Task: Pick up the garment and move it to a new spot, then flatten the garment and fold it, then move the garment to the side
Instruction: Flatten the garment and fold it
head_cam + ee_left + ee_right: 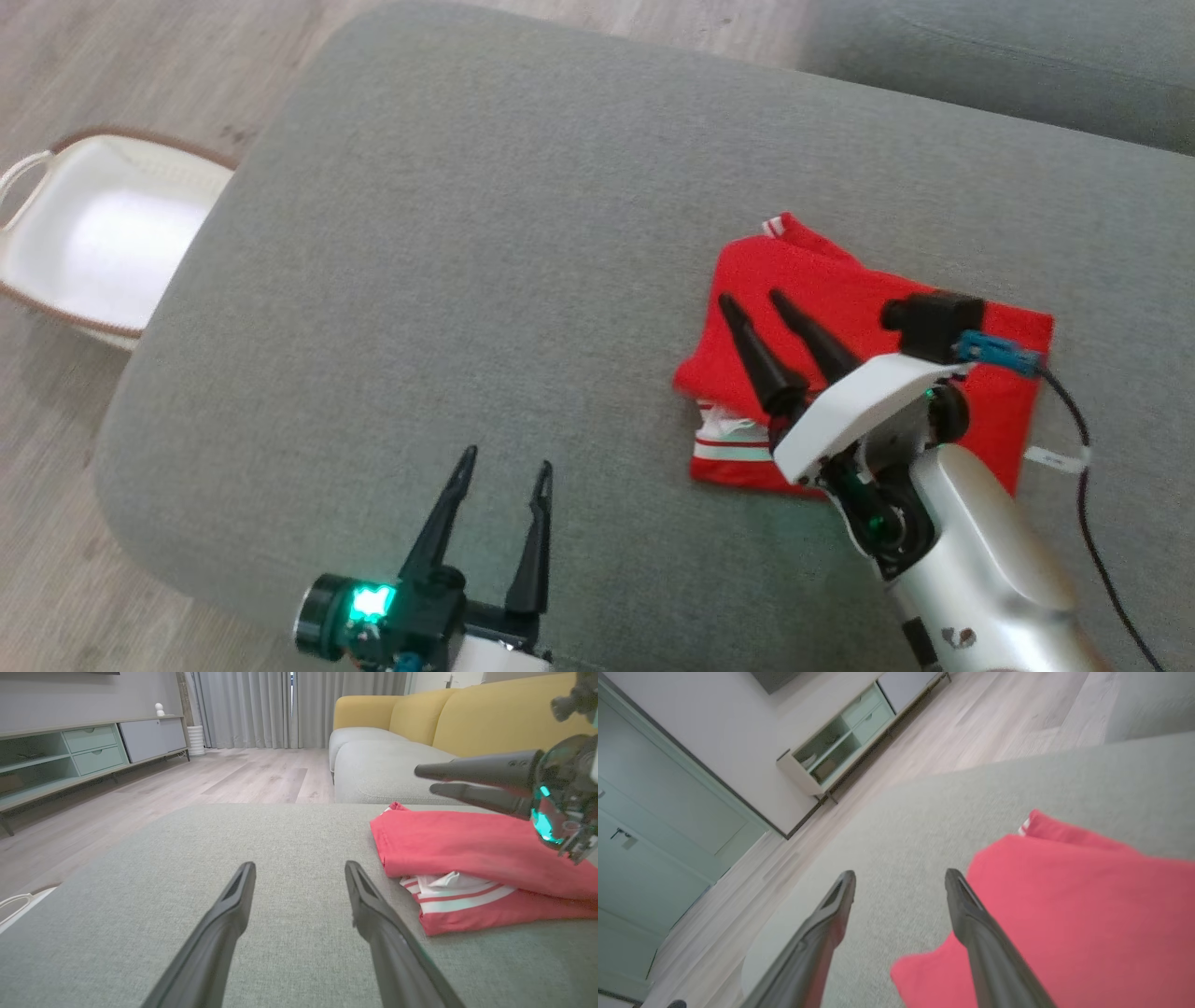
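Folded red garment [794, 275] with white stripes, flat on the right half of the grey ottoman [467, 233], a striped layer and a scrap of white peeking out at its near left corner. Over its left part, right hand [749, 297], fingers apart, nothing between them. Near the ottoman's front edge and well left of the garment, left hand [505, 457], fingers spread wide over bare fabric, gripping nothing. From the right wrist, black cable [1083, 467] trailing past the garment's right edge.

On the wooden floor [140, 56], against the ottoman's left side: white basket [140, 142] with brown rim and a loop handle, inside just its pale bottom in sight.

Added by the left wrist view: garment [467, 844] side-on with its stacked layers, right hand [424, 779] above it, tips clear of the cloth; behind, yellow-backed sofa [490, 714], grey curtains [280, 709], low shelf unit [70, 751] with two drawers and open compartments, contents too dim to tell.

Added by the right wrist view: tilted look over the garment's [1087, 905] left edge, green door [654, 826], and the shelf unit's [840, 742] open compartments holding small things too blurred to name.
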